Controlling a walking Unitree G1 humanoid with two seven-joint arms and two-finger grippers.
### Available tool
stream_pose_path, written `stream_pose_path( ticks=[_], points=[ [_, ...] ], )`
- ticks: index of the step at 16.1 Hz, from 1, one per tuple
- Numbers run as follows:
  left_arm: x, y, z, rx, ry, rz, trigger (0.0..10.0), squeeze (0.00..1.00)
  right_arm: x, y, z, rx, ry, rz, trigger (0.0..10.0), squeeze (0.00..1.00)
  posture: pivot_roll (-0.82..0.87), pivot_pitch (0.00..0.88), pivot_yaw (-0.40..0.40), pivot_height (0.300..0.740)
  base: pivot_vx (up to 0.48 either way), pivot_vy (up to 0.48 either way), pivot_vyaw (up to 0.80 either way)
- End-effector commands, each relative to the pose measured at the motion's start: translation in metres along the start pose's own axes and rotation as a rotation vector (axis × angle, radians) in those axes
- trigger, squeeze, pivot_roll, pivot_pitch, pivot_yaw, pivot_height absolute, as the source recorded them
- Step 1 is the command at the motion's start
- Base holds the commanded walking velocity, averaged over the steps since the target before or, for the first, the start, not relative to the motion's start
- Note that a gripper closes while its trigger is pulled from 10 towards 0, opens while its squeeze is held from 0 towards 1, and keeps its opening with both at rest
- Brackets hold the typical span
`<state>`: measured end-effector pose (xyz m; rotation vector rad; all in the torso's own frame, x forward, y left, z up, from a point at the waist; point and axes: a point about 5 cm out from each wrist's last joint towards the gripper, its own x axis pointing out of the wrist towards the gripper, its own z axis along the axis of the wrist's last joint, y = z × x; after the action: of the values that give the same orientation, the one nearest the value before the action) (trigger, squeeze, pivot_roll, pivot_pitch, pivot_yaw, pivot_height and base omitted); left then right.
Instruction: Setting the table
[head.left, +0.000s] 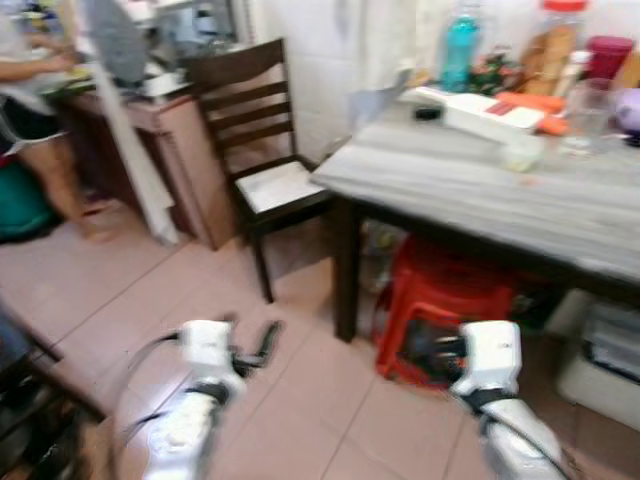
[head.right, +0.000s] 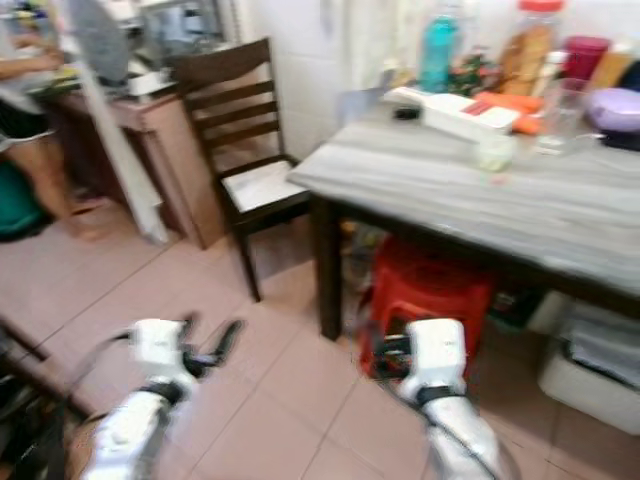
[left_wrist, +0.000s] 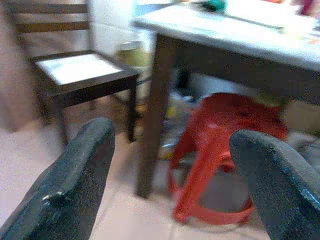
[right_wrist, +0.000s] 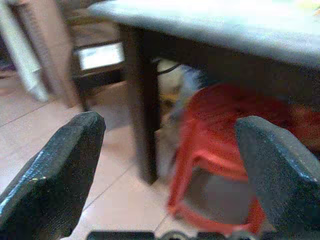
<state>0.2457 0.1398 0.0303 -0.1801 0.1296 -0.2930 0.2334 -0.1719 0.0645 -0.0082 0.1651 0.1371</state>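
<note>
Blurred head views, probably mid-walk toward the counter (head.left: 470, 185). Left hand (left_wrist: 172, 175) carried at about counter height over the tiled floor (head.left: 150, 300), fingers (left_wrist: 70, 180) spread wide, nothing between them. Right hand (right_wrist: 170, 175) likewise spread and empty, held at about the same height. Both kept forward, likely a carry pose for approach, not yet a reach.

Ahead of both hands and about level with them: grey counter with dark legs. Table things sit on its far side, well out of reach of either hand: white tray (head.left: 490, 112) with something orange-red (head.left: 530, 103) on or beside it, cannot tell which; clear glass (head.left: 590, 115), looks empty; small pale cup (head.left: 523, 152) nearer the edge, contents not readable; blue bottle (head.left: 460, 45); tall jar with red lid (head.left: 552, 45), brownish fill, kind not readable; dark red tub (head.left: 607, 55); purple dish (head.left: 630, 108) at the frame edge.

Straight ahead of the right hand, under the counter: red plastic stool (head.left: 445, 300), tucked in, likely stored there. Pale bin (head.left: 600, 365) beyond it, further to the right. Ahead of the left hand: dark wooden chair (head.left: 255, 150) with a light seat, pulled beside the counter corner. Further left, a brown side cabinet (head.left: 175, 150) and a person's arm (head.left: 35, 68) at it.

Task judged barely begun; nothing picked up. Next move calls for closing in, the hands already at about counter height.
</note>
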Motion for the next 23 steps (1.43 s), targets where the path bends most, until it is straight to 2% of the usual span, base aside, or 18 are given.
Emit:
stream_pose_path(
  ticks=[1, 7, 10, 13, 16, 23],
  points=[
    [-0.004, 0.015, 0.002, 0.023, -0.001, 0.056, 10.0, 0.0, 0.003, 0.01, 0.005, 0.016, -0.019, 0.038, 10.0, 0.0, -0.06, 0.0, 0.03, 0.74, 0.315, 0.0, -0.8],
    [-0.006, 0.014, -0.004, 0.007, 0.013, 0.091, 10.0, 0.0, 0.004, 0.007, 0.008, -0.003, -0.013, 0.058, 10.0, 0.0, -0.07, 0.0, 0.004, 0.74, 0.309, 0.0, -0.76],
    [-0.01, 0.021, -0.011, -0.002, 0.062, 0.155, 10.0, 0.0, 0.002, 0.007, 0.007, 0.005, -0.01, 0.053, 10.0, 0.0, -0.07, 0.0, 0.017, 0.74, 0.0, 0.0, 0.0],
    [-0.009, 0.028, -0.007, 0.022, 0.061, 0.191, 10.0, 0.0, 0.001, 0.007, 0.005, 0.031, -0.003, 0.032, 10.0, 0.0, -0.07, 0.0, 0.032, 0.74, 0.0, 0.0, 0.0],
    [-0.002, 0.027, 0.002, 0.045, 0.037, 0.187, 10.0, 0.0, 0.001, 0.007, 0.003, 0.049, 0.003, 0.02, 10.0, 0.0, -0.07, 0.0, 0.038, 0.74, 0.0, 0.0, -0.31],
    [-0.003, 0.028, 0.001, 0.054, 0.046, 0.21, 10.0, 0.0, 0.002, 0.006, 0.002, 0.062, 0.008, 0.016, 10.0, 0.0, -0.07, 0.0, 0.033, 0.74, 0.0, 0.0, 0.0]
  ],
)
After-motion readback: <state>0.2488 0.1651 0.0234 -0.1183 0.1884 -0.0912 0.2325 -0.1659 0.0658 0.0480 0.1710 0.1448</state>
